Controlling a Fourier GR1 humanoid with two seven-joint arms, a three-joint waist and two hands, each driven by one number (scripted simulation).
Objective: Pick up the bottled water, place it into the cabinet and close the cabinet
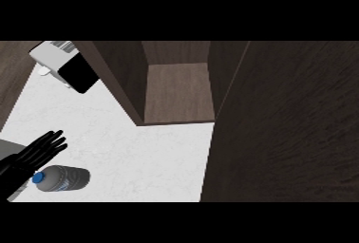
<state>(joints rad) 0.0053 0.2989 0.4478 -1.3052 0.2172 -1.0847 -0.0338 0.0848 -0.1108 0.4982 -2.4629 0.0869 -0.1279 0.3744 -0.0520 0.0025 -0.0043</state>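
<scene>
The water bottle (61, 179) stands upright on the white counter (140, 156) at the lower left, its blue cap pointing up. My left hand (35, 153) rests just above and to the left of it, fingers straight and close together, not holding it. The dark wooden cabinet (175, 92) stands open at the top centre, its inner shelf bare. Its open door (288, 123) fills the right side of the view. My right hand does not show.
A white and black appliance (67, 64) sits at the upper left, next to the cabinet's left wall. A dark wood surface (13, 71) borders the counter's far left edge.
</scene>
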